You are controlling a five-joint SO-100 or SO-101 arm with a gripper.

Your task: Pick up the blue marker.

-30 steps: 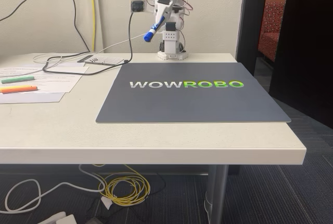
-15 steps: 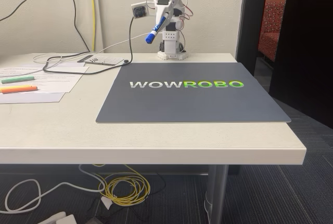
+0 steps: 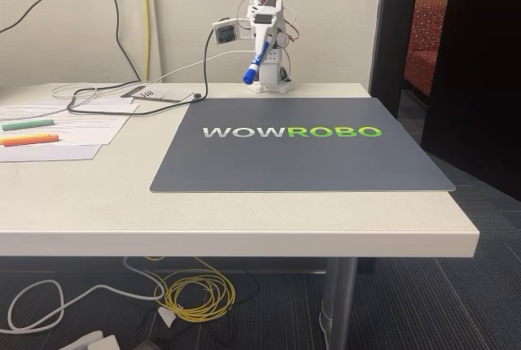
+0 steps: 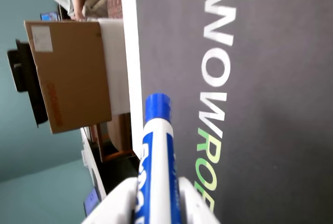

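Surface: white table (image 3: 244, 220) bearing the grey WOWROBO mat (image 3: 301, 155); everything below is placed against that mat.
Blue marker: your blue marker (image 3: 257, 59) hangs in the air beyond the mat's far edge, cap tilted down toward it.
Gripper: the gripper (image 4: 156, 200) is clamped on the barrel, one white finger on each side, in the wrist view.
Step in hand: you look almost done; keep the squeeze steady and move slowly so the marker can't slip.
Containers: a cardboard box (image 4: 67, 73) stands past the mat's edge in the wrist view; contents hidden.

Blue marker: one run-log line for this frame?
object: blue marker | claw: shut on it | state: lifted above grey mat, cap down | highlighters: untouched on papers | phase: pick done
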